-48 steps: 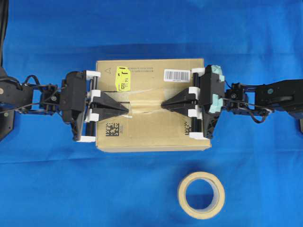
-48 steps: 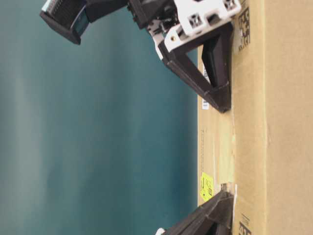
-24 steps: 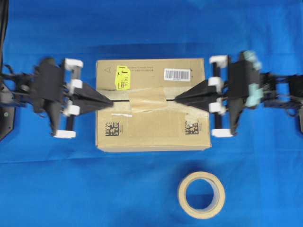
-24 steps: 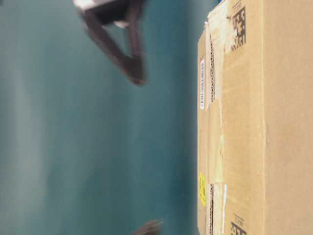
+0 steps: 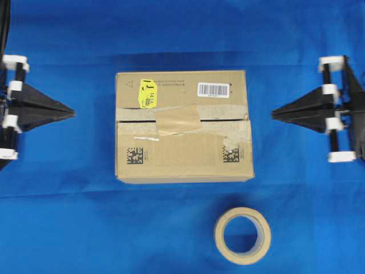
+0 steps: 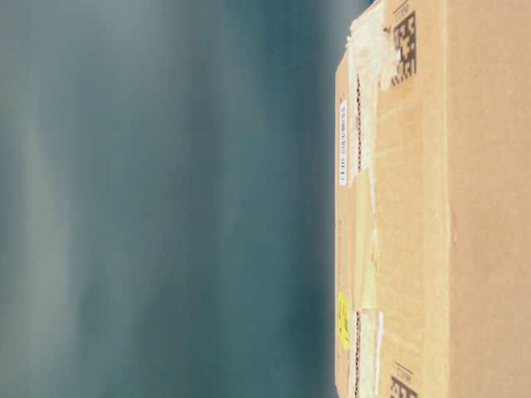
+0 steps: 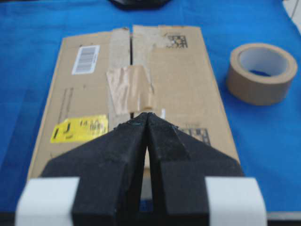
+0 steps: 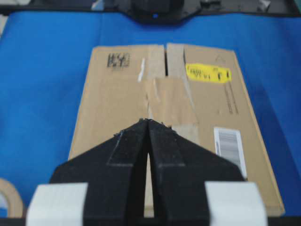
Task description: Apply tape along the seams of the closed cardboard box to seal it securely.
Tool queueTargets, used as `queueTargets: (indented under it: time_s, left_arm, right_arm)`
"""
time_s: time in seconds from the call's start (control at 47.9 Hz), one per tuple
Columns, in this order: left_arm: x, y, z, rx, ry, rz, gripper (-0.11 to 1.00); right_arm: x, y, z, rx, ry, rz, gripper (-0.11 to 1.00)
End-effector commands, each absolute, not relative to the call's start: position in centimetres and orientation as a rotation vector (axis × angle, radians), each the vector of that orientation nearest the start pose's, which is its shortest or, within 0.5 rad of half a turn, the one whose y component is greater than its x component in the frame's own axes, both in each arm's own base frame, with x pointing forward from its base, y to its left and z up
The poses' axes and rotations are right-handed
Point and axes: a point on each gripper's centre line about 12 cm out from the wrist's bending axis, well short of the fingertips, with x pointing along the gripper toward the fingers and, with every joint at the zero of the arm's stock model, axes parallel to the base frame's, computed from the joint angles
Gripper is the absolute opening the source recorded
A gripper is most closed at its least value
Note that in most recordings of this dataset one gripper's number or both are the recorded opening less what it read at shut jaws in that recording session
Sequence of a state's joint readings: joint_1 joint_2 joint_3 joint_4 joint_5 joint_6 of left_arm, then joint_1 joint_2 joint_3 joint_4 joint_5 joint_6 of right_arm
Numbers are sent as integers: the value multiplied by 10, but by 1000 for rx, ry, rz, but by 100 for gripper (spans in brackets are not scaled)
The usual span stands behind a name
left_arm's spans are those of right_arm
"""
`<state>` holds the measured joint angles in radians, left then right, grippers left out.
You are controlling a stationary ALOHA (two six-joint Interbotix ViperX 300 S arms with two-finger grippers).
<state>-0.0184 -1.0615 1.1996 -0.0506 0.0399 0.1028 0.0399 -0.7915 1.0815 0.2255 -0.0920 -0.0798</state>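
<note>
Box (image 5: 183, 135) centre of table; tape piece (image 5: 178, 120) stuck across middle of seam (image 5: 136, 121). Seam ends uncovered (more strips needed). Left gripper (image 5: 73, 113) at 9 o'clock, right gripper (image 5: 273, 115) at 3 o'clock, both clenched, empty. Roll (image 5: 242, 234) at 5 o'clock.

cloth (image 5: 182, 34): bright blue, plain
box (image 5: 182, 162): brown cardboard
sticker (image 5: 147, 94): yellow with black marks, on the box corner nearer the left pincer (image 5: 73, 112)
label (image 5: 213, 89): white with black barcode stripes, nearer the right pincer (image 5: 274, 113)
square codes (image 5: 134, 155): black and white speckle
tape (image 5: 178, 120): tan-brown, glossy, midway between the two pincers
old strips (image 5: 236, 130): pale grey, torn
seam (image 5: 134, 120): thin dark line
roll (image 5: 242, 235): beige ring
pincers: black with white blocks
</note>
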Motion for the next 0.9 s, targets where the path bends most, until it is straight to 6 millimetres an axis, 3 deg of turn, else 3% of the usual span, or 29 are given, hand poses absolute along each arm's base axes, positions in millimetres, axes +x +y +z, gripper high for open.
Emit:
queueTargets:
  time_s: [0.0, 0.397, 0.585, 0.877]
  left_arm:
    - [171, -3, 264, 52, 164, -23, 0]
    - [155, -3, 229, 47, 266, -30, 0]
    - [153, -3, 217, 46, 300, -30, 0]
    - [153, -3, 216, 47, 300, -30, 0]
  right_arm:
    - [223, 7, 271, 137, 195, 10, -1]
    - [197, 5, 223, 143, 282, -4, -1]
    - [197, 4, 211, 143, 308, -12, -1]
    - [200, 4, 204, 141, 324, -19, -1]
